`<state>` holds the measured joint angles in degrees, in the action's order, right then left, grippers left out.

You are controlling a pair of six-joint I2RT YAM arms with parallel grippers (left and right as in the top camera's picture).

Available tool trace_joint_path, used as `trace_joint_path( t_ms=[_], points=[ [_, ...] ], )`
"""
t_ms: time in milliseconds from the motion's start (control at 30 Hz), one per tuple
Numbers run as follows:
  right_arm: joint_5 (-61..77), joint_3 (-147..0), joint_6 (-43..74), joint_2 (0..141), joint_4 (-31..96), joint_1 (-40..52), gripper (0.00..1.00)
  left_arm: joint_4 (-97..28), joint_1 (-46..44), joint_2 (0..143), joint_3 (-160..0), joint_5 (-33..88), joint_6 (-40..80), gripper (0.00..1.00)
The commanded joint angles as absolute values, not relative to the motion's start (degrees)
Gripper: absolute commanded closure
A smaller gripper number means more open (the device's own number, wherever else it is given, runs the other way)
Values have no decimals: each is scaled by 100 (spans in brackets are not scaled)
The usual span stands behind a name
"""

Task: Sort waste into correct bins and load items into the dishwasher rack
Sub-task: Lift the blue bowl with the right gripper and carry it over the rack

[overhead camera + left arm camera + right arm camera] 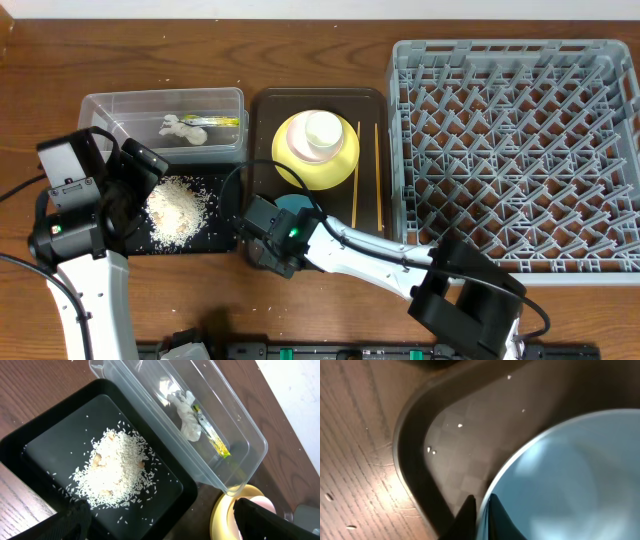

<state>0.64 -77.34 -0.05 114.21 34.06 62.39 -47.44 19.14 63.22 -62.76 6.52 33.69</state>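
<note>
A heap of rice-like waste (178, 208) (114, 468) lies in the shallow black tray bin (222, 240) (45, 442). Behind it, the clear tub bin (110, 105) (250, 440) holds a crumpled paper scrap (180, 128) (186, 410) and a yellow-green wrapper (222, 122) (212, 437). My left gripper (135, 190) (157, 510) hovers open over the black tray. My right gripper (283, 228) (481, 497) is shut on the rim of the pale blue bowl (297, 203) (570, 470). A white bowl (305, 145) with a small cup (325, 128) sits on the yellow plate (345, 165) (220, 515). Two chopsticks (377, 170) lie beside it.
The plate, blue bowl and chopsticks are on a dark brown serving tray (265, 110) (415, 460). The grey dishwasher rack (520, 150) stands at the right. A few rice grains lie scattered on the serving tray and on the wooden table (350, 435).
</note>
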Motion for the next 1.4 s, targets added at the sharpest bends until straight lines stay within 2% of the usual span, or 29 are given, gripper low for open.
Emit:
trace_joint_path(
  t_ms=[0, 267, 433, 667, 833, 1000, 1233, 1367],
  points=[
    [-67, -7883, -30, 11253, 3489, 6281, 99, -4753, 1944, 6333, -6361, 683, 3417, 6],
    [-104, -8364, -51, 10241, 3968, 6110, 99, -4753, 1944, 6333, -6361, 683, 3417, 6],
    [80, -8541, -75, 9430, 4128, 5459, 99, -4753, 1944, 6333, -6361, 683, 3417, 6],
    [2521, -8541, -364, 8724, 4160, 3312, 99, -4753, 1944, 6333, -6361, 683, 3417, 6],
    [4801, -8536, -628, 8892, 4001, 1579, 99, -4753, 1944, 6333, -6361, 683, 3417, 6],
    [6928, -8536, -906, 9367, 3562, 346, 99, -4753, 1944, 6333, -6361, 683, 3417, 6],
    [8895, -8538, -908, 10414, 2495, -539, 99, -4753, 1944, 6333, -6361, 683, 3417, 6],
    [8938, -8536, -832, 11004, 2032, -714, 99, -4753, 1944, 6333, -6361, 683, 3417, 6]
  ],
)
